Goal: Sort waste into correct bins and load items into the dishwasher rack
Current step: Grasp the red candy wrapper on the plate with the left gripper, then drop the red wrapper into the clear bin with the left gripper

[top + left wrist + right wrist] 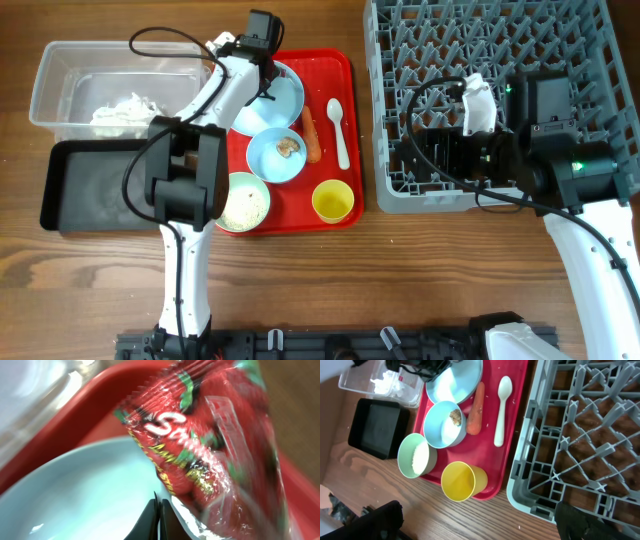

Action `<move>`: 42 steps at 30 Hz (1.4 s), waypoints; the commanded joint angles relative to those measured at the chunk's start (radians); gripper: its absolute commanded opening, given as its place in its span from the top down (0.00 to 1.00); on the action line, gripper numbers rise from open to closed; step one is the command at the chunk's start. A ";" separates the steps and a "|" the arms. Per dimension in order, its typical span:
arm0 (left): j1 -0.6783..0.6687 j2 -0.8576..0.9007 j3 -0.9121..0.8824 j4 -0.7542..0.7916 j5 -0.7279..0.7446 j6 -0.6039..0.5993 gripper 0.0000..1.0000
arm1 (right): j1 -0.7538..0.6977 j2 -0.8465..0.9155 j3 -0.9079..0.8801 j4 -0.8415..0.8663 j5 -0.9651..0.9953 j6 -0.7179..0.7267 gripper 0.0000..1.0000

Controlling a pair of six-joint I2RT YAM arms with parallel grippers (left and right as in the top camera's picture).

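Our left gripper (159, 512) is shut and empty beside the red-and-white wrapper (200, 445), just above the light blue plate (85, 495) at the back of the red tray (338, 72). White letters on the wrapper start with "S"; the rest is too blurry to read. The carrot (311, 138), white spoon (340, 132), yellow cup (333, 200) and two bowls share the red tray. Left of it sit the clear tub (60, 85) and black tray (90, 190). Right of it, our right gripper (480, 522) hangs open and empty over the dishwasher rack (600, 435).

light: bright, even | shadows: soft | left wrist: blurred, wrapper (200, 455) glary
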 commanded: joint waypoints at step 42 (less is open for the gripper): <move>-0.004 -0.272 0.114 -0.232 0.311 0.566 0.96 | 0.004 0.013 0.020 -0.010 0.002 0.014 0.00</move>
